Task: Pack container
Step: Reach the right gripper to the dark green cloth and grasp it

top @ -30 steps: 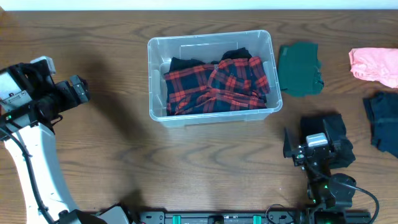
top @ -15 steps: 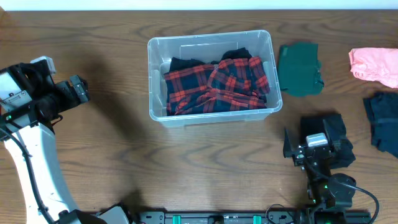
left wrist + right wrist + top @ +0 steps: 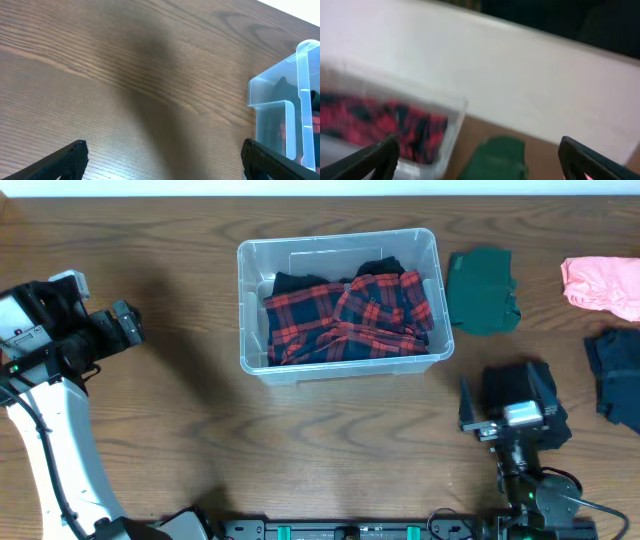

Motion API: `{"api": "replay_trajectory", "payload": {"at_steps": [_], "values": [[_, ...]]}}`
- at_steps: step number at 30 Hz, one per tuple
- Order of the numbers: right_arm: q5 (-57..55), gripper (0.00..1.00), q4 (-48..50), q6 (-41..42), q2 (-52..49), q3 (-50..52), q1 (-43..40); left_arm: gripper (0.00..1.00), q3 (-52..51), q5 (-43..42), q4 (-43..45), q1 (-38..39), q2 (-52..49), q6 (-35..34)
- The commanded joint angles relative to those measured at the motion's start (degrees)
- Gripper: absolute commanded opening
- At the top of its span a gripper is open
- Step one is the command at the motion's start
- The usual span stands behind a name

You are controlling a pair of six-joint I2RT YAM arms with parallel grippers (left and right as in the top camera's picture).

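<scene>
Jaws of left gripper (image 3: 162, 155) spread wide, holding nothing; right gripper (image 3: 479, 150) same; container (image 3: 340, 368) untouched.

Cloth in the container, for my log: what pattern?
Red-and-dark plaid cloth; the overhead view shows it best.

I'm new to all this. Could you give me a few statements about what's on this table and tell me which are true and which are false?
1. The container holds a red plaid cloth. True.
2. The green cloth lies inside the container. False: it lies on the table, just to the container's right.
3. The left gripper and the right gripper are both open and hold nothing. True.
4. The pink cloth sits left of the container. False: it is at the far right of the table.
</scene>
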State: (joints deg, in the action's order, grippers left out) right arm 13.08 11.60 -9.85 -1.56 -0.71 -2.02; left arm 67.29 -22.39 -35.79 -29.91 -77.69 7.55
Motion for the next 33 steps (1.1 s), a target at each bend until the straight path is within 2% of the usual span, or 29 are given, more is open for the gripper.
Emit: {"api": "replay_trajectory", "payload": {"at_steps": [1, 6, 14, 18, 20, 26, 33], "values": [[-0.1, 0.99, 1.9, 11.1, -3.9, -4.3, -1.6, 0.98, 0.3, -0.7, 0.1, -0.3, -0.1, 0.6], [1.2, 0.99, -3.5, 12.0, -22.2, -21.1, -3.8, 0.98, 0.3, -0.7, 0.1, -0.3, -0.1, 0.6], [13.8, 0.99, -27.7, 11.9, -61.3, -64.0, -7.0, 0.98, 0.3, -0.7, 0.1, -0.3, -0.1, 0.6], [16.2, 0.99, -35.7, 12.3, -73.7, -78.4, -7.0, 0.98, 0.3, -0.7, 0.0, -0.3, -0.1, 0.6], [16.5, 0.99, -38.3, 12.1, -78.2, -81.6, -7.0, 0.98, 0.3, -0.7, 0.1, -0.3, -0.1, 0.6], [12.3, 0.99, -39.4, 12.1, -88.4, -82.0, -10.6, 0.98, 0.3, -0.7, 0.1, -0.3, -0.1, 0.6], [22.7, 0.99, -38.2, 12.2, -102.4, -82.0, -17.0, 0.98, 0.3, -0.7, 0.1, -0.3, -0.1, 0.6]]}}
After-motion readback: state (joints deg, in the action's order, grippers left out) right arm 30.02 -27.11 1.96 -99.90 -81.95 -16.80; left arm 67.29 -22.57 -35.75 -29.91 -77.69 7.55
